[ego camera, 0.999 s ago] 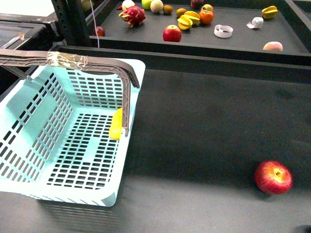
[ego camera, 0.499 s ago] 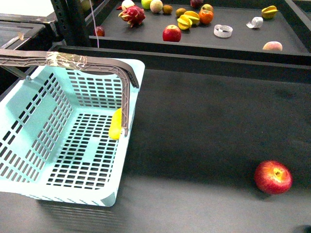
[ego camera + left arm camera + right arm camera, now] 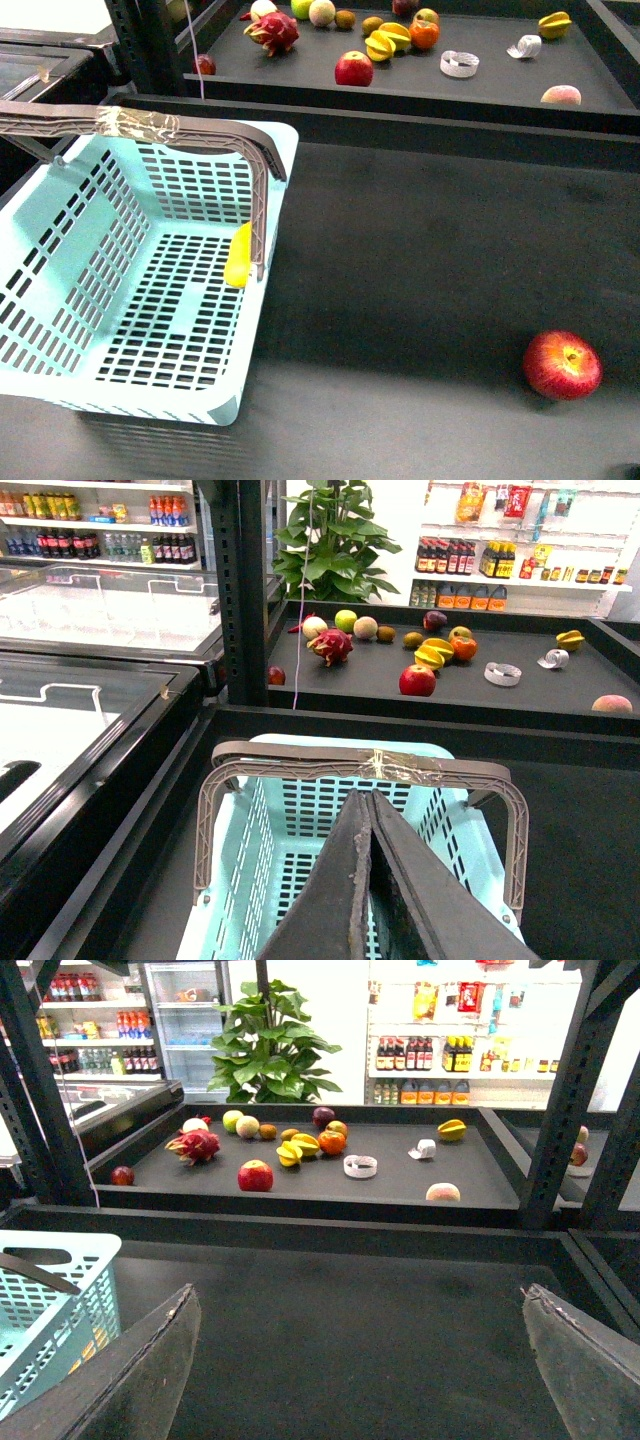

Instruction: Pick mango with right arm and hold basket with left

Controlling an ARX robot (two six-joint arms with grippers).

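Note:
The light blue basket (image 3: 60,250) stands at the left of the dark table, one taped grey-brown handle (image 3: 140,125) raised over it. The yellow mango (image 3: 238,256) lies inside against the right wall, partly hidden by the handle's end. Neither gripper shows in the front view. In the left wrist view my left gripper (image 3: 365,810) is shut and empty, jaws pressed together, over the basket (image 3: 300,815) just short of the handle (image 3: 360,767). My right gripper (image 3: 360,1295) is open and empty over bare table, with the basket's corner (image 3: 50,1290) off to one side.
A red apple (image 3: 562,365) lies on the table at the front right. A raised rear tray (image 3: 600,60) holds a red apple (image 3: 354,69), star fruits (image 3: 385,42), a dragon fruit (image 3: 272,30) and other fruit. Dark rack posts (image 3: 150,45) stand at the back left.

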